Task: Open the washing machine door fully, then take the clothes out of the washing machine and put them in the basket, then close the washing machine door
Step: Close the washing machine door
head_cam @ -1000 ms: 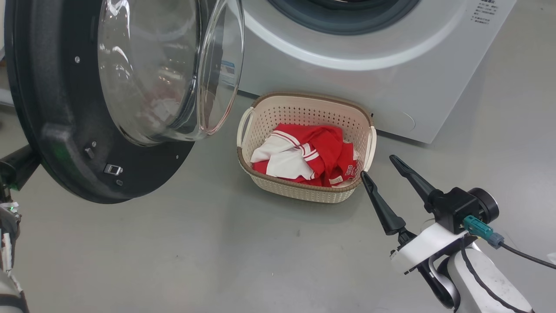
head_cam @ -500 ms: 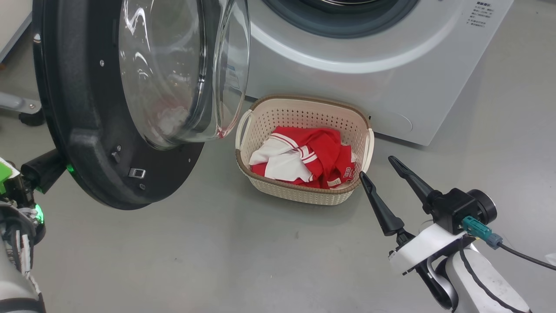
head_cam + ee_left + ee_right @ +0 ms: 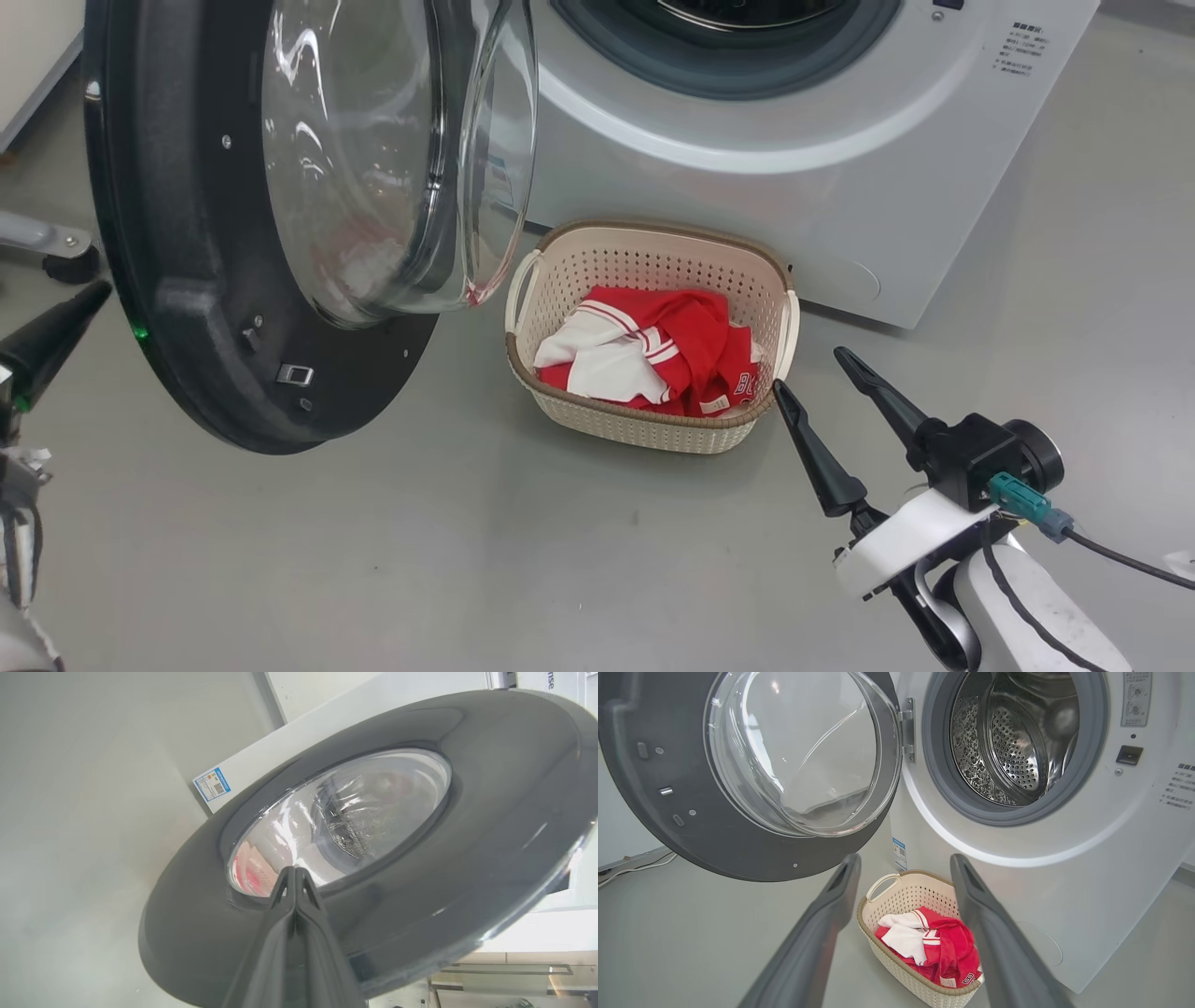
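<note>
**laundrybot_fan:** The clothes (image 3: 691,355) are all in the basket (image 3: 644,431) and the drum (image 3: 1008,751) looks bare, so it's just the door (image 3: 177,233) left. Any tips for shutting it?

**hinge_nerd:** The left gripper (image 3: 295,873) is clenched on nothing, with the door's outer face right ahead of its tips. I can't tell if it's actually touching. I'd push on the black rim far from the hinge (image 3: 907,728), not on the glass (image 3: 373,159). Then follow the swing until the catch (image 3: 294,373) bites into the washer (image 3: 747,205). The right gripper (image 3: 810,371) is spread wide and empty, with the basket just past its fingertips. I'd leave it parked there, clear of the swing.

**laundrybot_fan:** Any readable text?

**hinge_nerd:** Not much. The blue sticker (image 3: 212,784) has a code square, but the print's too small. The brand name (image 3: 558,680) is cut off and ends in "nse". The block of print (image 3: 1022,47) on the front panel is unreadable. The white lettering (image 3: 747,383) on the clothes seems to start with "B", and the rest is folded away.
</note>
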